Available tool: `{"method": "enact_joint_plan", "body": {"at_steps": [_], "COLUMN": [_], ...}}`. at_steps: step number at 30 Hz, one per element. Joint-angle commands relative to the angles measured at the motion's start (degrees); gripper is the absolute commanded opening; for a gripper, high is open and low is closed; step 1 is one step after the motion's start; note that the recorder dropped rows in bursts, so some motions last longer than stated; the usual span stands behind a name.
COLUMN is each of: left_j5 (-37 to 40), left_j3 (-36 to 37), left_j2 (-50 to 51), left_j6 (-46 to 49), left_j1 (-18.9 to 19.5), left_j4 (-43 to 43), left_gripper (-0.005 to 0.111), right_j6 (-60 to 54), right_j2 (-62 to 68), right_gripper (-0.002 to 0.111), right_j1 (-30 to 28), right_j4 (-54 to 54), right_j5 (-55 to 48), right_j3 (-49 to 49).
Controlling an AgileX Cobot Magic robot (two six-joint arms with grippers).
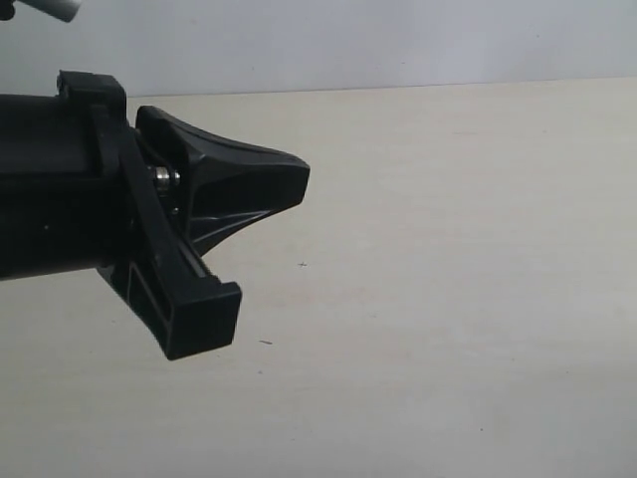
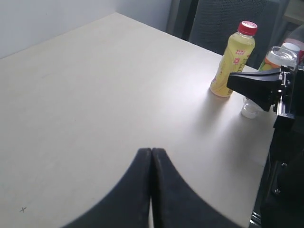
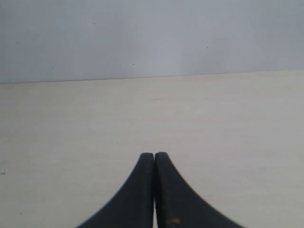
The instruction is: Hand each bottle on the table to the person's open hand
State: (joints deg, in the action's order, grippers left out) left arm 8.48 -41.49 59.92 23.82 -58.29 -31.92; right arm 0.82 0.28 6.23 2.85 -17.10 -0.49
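Yellow red-capped plastic bottle [image 2: 233, 59] stands upright near the pale cream tabletop [image 2: 95, 95] edge, well ahead of the black left gripper [image 2: 151, 152], jaws together. The right gripper [image 3: 155, 156], likewise pinched, has no bottle ahead.

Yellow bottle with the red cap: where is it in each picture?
Exterior view: not in it.
Left wrist view: the bottle stands near the edge of the table, in front of a grey chair.
Right wrist view: not in it.
Shared landmark: the cream table, seen in all three views.
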Motion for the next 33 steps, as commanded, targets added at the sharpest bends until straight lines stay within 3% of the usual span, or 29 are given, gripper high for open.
{"method": "enact_joint_plan", "body": {"at_steps": [1,17,20,33], "left_j5": [-0.19,-0.19,-0.19,-0.19], "left_j3": [0.35,0.35,0.35,0.35], "left_j2": [-0.22,-0.22,-1.82,-13.88], "left_j6": [-0.28,-0.28,-0.28,-0.28], "left_j1": [-0.14,0.13,2.46,19.71], "left_j4": [0.09,0.07,0.07,0.07], "left_gripper": [0.0,0.0,0.0,0.0], "right_j6": [-0.22,-0.22,-0.22,-0.22], "right_j2": [-0.28,-0.28,-0.28,-0.28], "right_gripper": [0.0,0.0,0.0,0.0], "right_j1": [-0.27,-0.27,-0.27,-0.27], "right_j4": [0.05,-0.26,-0.26,-0.04], "right_j5": [0.46,0.46,0.46,0.46], "right_j3": [0.15,0.15,0.15,0.15]}}
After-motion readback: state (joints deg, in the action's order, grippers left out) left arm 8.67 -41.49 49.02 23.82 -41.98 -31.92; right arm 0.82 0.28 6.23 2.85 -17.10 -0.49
